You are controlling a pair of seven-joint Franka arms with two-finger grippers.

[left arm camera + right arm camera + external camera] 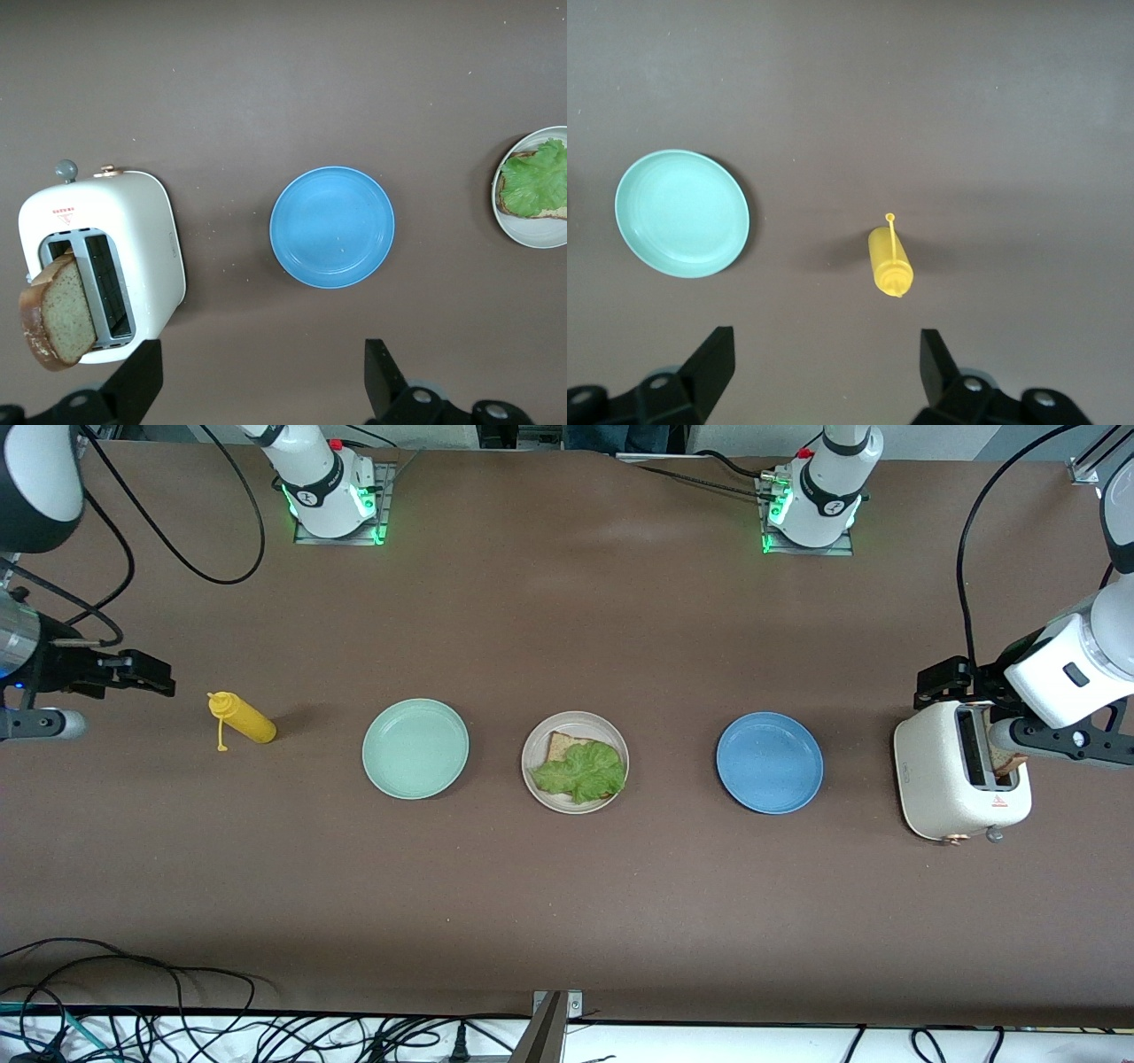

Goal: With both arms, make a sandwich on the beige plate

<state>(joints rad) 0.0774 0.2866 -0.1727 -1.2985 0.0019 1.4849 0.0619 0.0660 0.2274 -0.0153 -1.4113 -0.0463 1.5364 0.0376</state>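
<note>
The beige plate [549, 802] sits mid-table between a mint-green and a blue plate. On it lies one slice of tan bread [561, 744] with a ruffled green lettuce leaf [580, 771] on top. A second bread slice [58, 310] leans out of a slot of the white toaster [939, 779] at the left arm's end. My left gripper [946, 680] hangs open and empty over the table beside the toaster [133, 230]. My right gripper [146, 675] is open and empty over the right arm's end of the table. The left wrist view also shows the beige plate [532, 235].
A yellow squeeze bottle [241, 719] stands upright between the right gripper and the mint-green plate [415, 748]. The blue plate [769, 762] stands between the beige plate and the toaster. Cables run along the table edge nearest the front camera.
</note>
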